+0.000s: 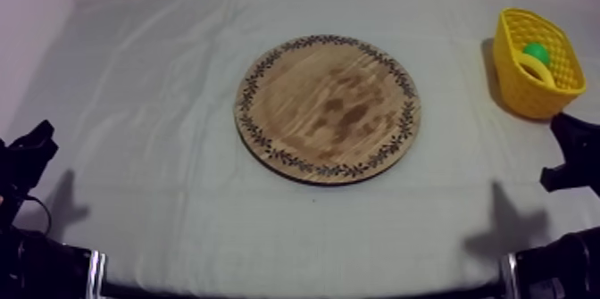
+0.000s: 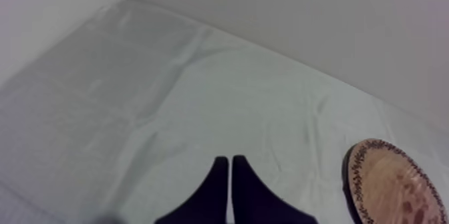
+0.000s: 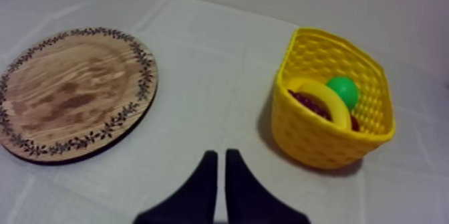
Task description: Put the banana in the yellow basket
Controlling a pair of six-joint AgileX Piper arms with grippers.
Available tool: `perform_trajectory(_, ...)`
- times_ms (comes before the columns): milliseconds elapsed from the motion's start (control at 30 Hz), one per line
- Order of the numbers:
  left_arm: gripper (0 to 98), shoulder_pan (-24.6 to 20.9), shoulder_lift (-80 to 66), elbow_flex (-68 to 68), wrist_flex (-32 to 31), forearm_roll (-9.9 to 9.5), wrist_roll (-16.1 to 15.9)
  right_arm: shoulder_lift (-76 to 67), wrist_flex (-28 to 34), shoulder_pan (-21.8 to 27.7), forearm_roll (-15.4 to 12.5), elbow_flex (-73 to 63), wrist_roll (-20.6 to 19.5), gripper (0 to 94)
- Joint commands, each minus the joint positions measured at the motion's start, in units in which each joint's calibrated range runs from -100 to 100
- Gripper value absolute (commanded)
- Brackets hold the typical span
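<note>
One round wooden board with a patterned rim [image 1: 328, 109], one yellow plastic basket [image 1: 522, 87], one yellow toy banana [image 3: 331, 99], one green toy fruit [image 3: 345, 90] and one partly hidden dark red toy fruit [image 3: 307, 101] are counted.
</note>
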Motion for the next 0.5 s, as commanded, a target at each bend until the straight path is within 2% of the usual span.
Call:
perform_trajectory(0, 0.1, -0.02, 0.03, 0.04, -0.02, 0.01, 0.01, -0.02, -1.73, 0.08, 0.66, 3.15, -1.71, 7.2)
perform_trajectory(67, 0.1, -0.02, 0.03, 0.04, -0.02, 0.01, 0.02, -0.07, -3.55, 0.09, 2.00, 4.80, -5.55, 4.0)
perform_trajectory(133, 0.1, -0.02, 0.03, 0.04, -0.02, 0.01, 0.01, -0.09, -5.20, 0.30, 2.70, 5.88, -7.39, 2.2)
perform_trajectory(367, 0.1, -0.02, 0.03, 0.04, -0.02, 0.01, 0.01, -0.11, -8.89, 0.64, 3.08, 7.37, -0.15, 0.6)
perform_trajectory(467, 0.1, -0.02, 0.03, 0.04, -0.02, 0.01, 0.01, -0.11, -9.33, 0.67, 3.08, 7.51, 0.71, 0.5)
